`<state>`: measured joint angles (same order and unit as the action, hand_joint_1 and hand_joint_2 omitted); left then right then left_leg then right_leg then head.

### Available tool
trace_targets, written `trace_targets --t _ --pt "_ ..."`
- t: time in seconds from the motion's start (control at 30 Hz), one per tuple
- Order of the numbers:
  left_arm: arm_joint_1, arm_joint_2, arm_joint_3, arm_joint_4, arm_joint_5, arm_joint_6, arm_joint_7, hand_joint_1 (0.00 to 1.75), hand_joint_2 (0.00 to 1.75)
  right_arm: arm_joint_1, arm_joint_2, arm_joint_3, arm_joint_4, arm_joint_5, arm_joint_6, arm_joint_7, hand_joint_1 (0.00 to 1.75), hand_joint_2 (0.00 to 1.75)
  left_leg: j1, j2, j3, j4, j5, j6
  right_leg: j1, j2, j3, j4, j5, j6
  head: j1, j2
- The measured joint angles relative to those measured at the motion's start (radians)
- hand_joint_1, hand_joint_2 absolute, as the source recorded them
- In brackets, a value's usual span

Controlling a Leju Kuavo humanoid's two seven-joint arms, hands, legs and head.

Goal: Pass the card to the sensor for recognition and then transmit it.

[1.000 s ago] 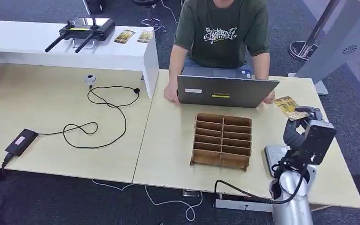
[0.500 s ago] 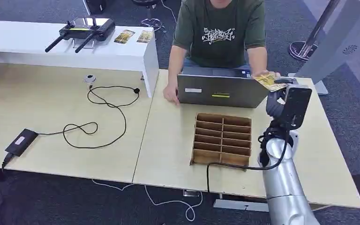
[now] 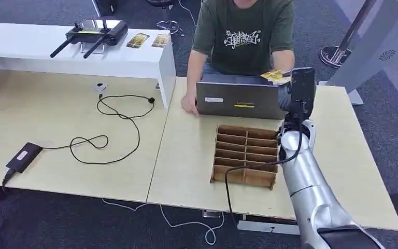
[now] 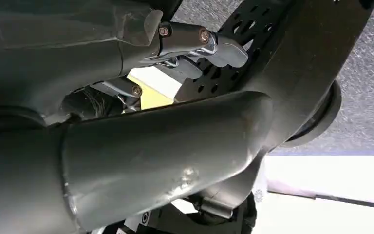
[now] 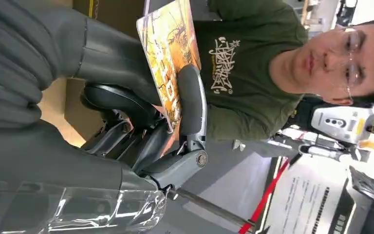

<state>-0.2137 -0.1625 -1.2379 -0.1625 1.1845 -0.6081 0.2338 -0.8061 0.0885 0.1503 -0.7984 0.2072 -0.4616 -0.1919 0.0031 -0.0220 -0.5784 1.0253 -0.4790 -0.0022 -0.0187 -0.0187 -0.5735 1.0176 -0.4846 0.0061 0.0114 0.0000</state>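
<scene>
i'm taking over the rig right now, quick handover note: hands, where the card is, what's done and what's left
Right hand: raised over the far right corner of the laptop, pinching the card between thumb and fingers, in front of the person seated behind the laptop.
Left hand: hanging, nothing visibly held; whether it is open or closed is unclear.
Wooden divider tray: on the table, compartments look empty.
Done: card picked up and lifted.
Left: whether the sensor step is done cannot be told; the person has not yet taken the card.
</scene>
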Motion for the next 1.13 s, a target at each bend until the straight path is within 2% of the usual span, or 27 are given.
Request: trace_targets --t 0.4,0.57,1.13 --pt "-0.004 0.0 -0.016 0.0 -0.01 0.0 0.0 0.0 0.0 -0.087 0.011 0.017 0.164 0.061 -0.029 0.061 1.73 1.75 0.0 0.0 0.0 0.0 0.0 0.0 0.0 0.0 0.0 0.0 0.0 0.0 0.0 0.0" --pt "-0.005 0.0 -0.019 0.0 -0.013 0.0 -0.001 0.0 0.0 -0.104 0.011 0.016 0.203 0.064 -0.03 0.066 1.73 1.75 0.0 0.0 0.0 0.0 0.0 0.0 0.0 0.0 0.0 0.0 0.0 0.0 0.0 0.0" --pt "-0.007 0.0 -0.019 0.0 -0.017 0.0 -0.001 0.0 0.0 -0.115 0.014 0.017 0.242 0.071 -0.029 0.063 1.73 1.75 0.0 0.0 0.0 0.0 0.0 0.0 0.0 0.0 0.0 0.0 0.0 0.0 0.0 0.0"
